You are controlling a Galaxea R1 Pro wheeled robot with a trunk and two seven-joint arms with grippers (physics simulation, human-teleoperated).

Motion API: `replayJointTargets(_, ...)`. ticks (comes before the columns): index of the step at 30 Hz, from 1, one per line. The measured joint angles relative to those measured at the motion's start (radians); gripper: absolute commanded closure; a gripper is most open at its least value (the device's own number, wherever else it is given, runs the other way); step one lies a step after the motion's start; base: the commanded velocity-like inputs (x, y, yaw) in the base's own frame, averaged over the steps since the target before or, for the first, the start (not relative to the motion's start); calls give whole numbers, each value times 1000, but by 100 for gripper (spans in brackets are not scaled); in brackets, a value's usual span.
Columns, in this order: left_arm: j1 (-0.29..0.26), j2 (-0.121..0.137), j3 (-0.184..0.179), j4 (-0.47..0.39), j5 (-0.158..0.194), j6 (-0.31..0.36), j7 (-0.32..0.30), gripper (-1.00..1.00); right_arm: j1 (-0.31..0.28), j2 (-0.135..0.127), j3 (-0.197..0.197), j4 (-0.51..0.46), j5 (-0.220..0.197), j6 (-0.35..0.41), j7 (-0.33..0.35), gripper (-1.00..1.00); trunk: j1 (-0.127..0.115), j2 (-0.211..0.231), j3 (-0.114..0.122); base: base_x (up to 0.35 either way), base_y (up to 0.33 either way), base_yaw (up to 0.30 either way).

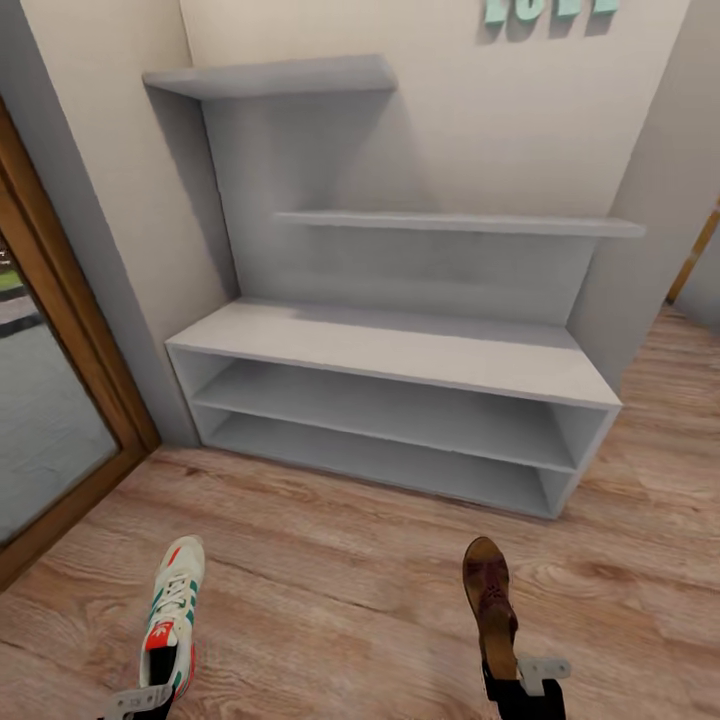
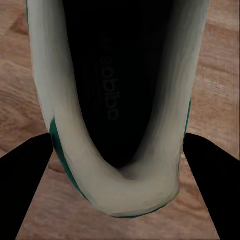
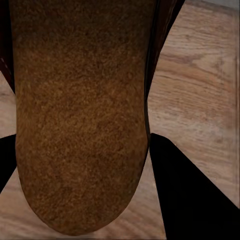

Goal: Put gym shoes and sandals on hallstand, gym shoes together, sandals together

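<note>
One white gym shoe [image 1: 172,610] with green stripes points its toe toward the hallstand [image 1: 400,352]. My left gripper [image 1: 150,697] is shut on its heel. In the left wrist view the shoe's heel rim [image 2: 120,192] sits between the dark fingers [image 2: 25,192], and the left gripper [image 2: 117,137] spans the shoe opening. A dark brown sandal [image 1: 490,595] is held at the heel by my right gripper [image 1: 512,682]. Its tan footbed [image 3: 80,125] lies between the fingers [image 3: 195,200]. The hallstand's bench top and two open shelf levels hold nothing. Wood-plank corridor floor [image 1: 330,590] lies between me and the rack.
A wood-framed glass door [image 1: 60,400] stands at the left. Two staggered wall shelves [image 1: 270,78] [image 1: 460,222] hang above the bench, with teal letters [image 1: 550,8] higher on the wall. The floor continues past the rack's right end [image 1: 680,400].
</note>
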Motion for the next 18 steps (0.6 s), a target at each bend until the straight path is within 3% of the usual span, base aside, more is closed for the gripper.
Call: replayJointTargets(18,0,1,1,23,-2,-1,0,100,0,0,0,-5,1,0,0,100,0,0,0,0,0,-271)
